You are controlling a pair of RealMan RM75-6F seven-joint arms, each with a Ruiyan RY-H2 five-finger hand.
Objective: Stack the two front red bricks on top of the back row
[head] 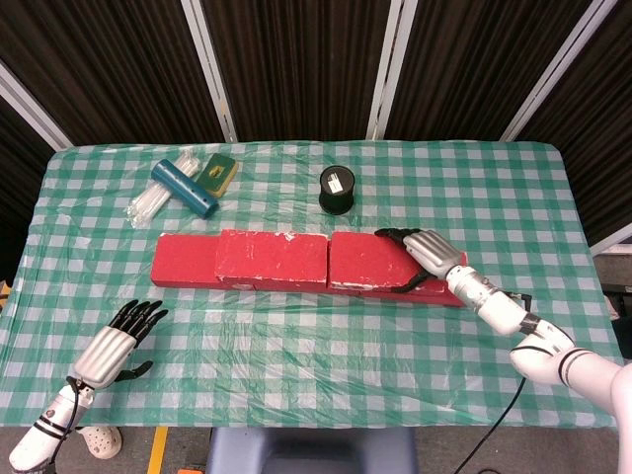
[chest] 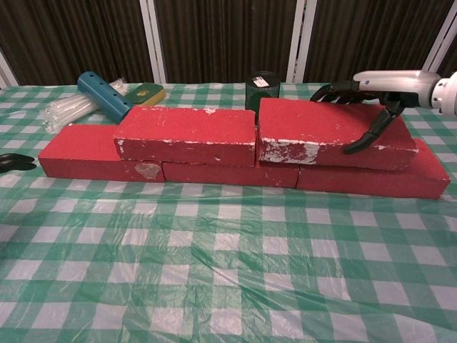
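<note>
A black cylindrical canister [head: 337,188] with a white label on its lid stands upright on the far side of the green checked tablecloth [head: 296,336], just behind the bricks; what it holds cannot be seen. At far left lie a blue perforated tube [head: 184,187], a bundle of clear plastic tubes [head: 153,200] and a yellow-green sponge [head: 217,172], close together.

The right hand [head: 427,255] reaches in from the right, palm down, and grips the right end of the right upper brick [chest: 328,131]: its dark fingers [chest: 335,89] curl over the far edge and its thumb [chest: 370,130] presses the near face. The left hand [head: 117,345] rests low at the near left of the table, well apart from the bricks, fingers spread and holding nothing.

The right upper brick is held just above the back row [chest: 214,171], its left end touching the left upper brick [chest: 187,133], which sits on that row. Both are red with chipped white patches along their near edges. The back row runs left to right across the middle of the table, its ends showing beyond the upper pair.
</note>
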